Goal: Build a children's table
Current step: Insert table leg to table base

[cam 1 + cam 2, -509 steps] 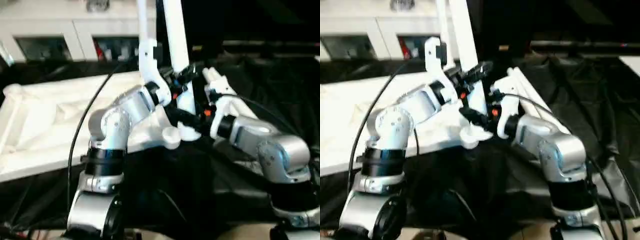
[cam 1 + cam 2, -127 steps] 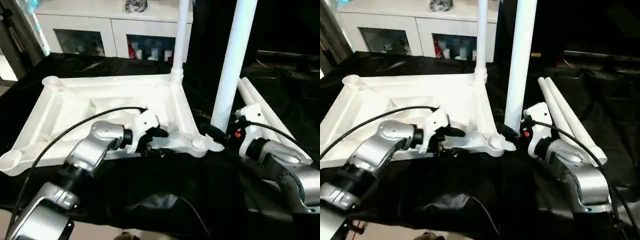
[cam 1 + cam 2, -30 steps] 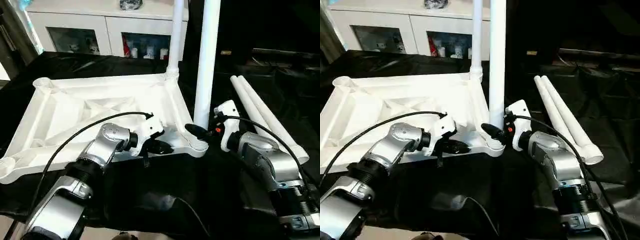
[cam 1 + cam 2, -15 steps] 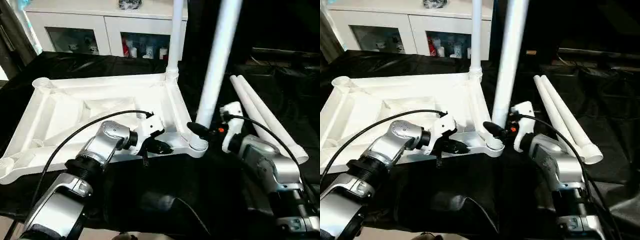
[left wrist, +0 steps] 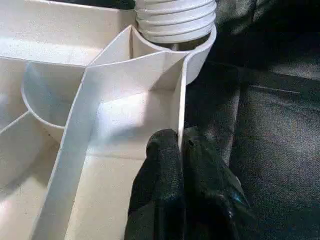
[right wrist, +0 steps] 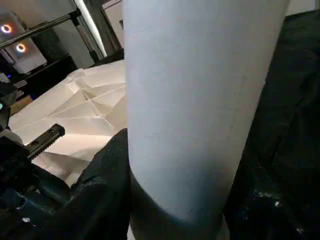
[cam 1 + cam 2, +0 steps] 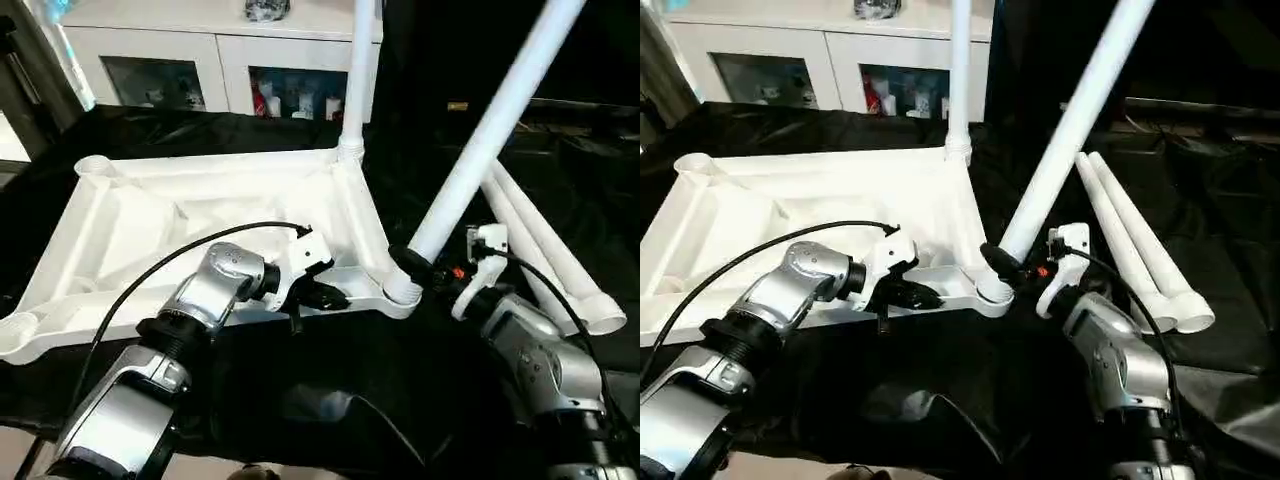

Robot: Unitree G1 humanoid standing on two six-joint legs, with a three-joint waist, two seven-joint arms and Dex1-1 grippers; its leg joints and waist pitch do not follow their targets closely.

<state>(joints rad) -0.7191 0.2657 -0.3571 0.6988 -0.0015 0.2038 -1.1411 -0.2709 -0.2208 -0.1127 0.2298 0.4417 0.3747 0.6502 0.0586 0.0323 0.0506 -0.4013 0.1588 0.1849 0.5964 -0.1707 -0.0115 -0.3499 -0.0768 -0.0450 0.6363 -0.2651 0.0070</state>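
Observation:
The children's table top (image 7: 150, 215) lies upside down on black cloth, its ribbed underside facing up. My left gripper (image 7: 333, 298) is shut on the top's near rim wall (image 5: 179, 131), close to the near right corner socket (image 7: 400, 291). My right gripper (image 7: 420, 265) is shut around a white leg (image 7: 490, 130) just above that socket. This leg leans steeply to the right, with its threaded end (image 5: 175, 20) in the socket. A second leg (image 7: 360, 70) stands upright in the far right socket. One black finger (image 6: 105, 185) lies against the held leg (image 6: 200, 100).
Two loose white legs (image 7: 545, 265) lie side by side on the cloth to the right of the top. White cabinets (image 7: 200, 70) with glass doors stand behind the table. Black cloth (image 7: 330, 390) covers the near part of the work surface.
The leg in the near right socket has tipped from upright to a steep lean to the right. My right gripper has swung with it. The left gripper has kept its hold on the rim.

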